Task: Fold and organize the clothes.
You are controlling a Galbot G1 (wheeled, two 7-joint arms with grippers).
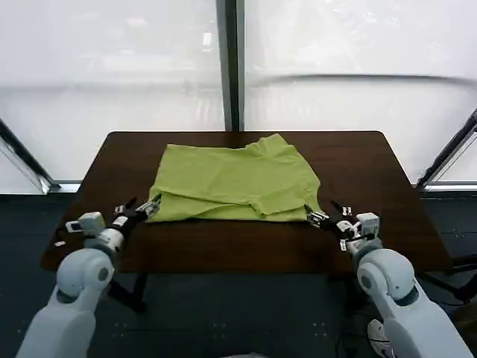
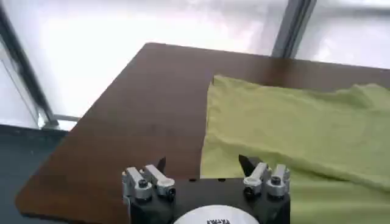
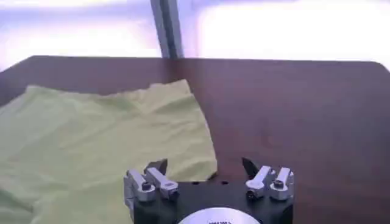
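I have the T-shirt point(image 1: 235, 183) lying on the dark brown table point(image 1: 358, 171), partly folded into a rough rectangle, set toward the far middle of the tabletop with its near edge running across in front of both arms. The fabric is lime yellow-green and rumpled along the near hem, with a raised fold near its far right corner.

My left gripper point(image 1: 149, 208) sits low at the shirt's near left corner, its jaws spread wide. From the left wrist camera I see the left gripper point(image 2: 201, 163) with one fingertip over bare wood and the other over the edge of the cloth point(image 2: 292, 134); the jaws hold nothing.

My right gripper point(image 1: 319, 217) is at the shirt's near right corner, also with jaws wide apart and nothing between them. On the right wrist camera the right gripper point(image 3: 205, 165) straddles the shirt's edge point(image 3: 103, 140), one fingertip above the fabric and the other above the table point(image 3: 292, 109).

Behind the table stands a bright window wall point(image 1: 335, 67) with a dark upright post point(image 1: 231, 63) in the middle
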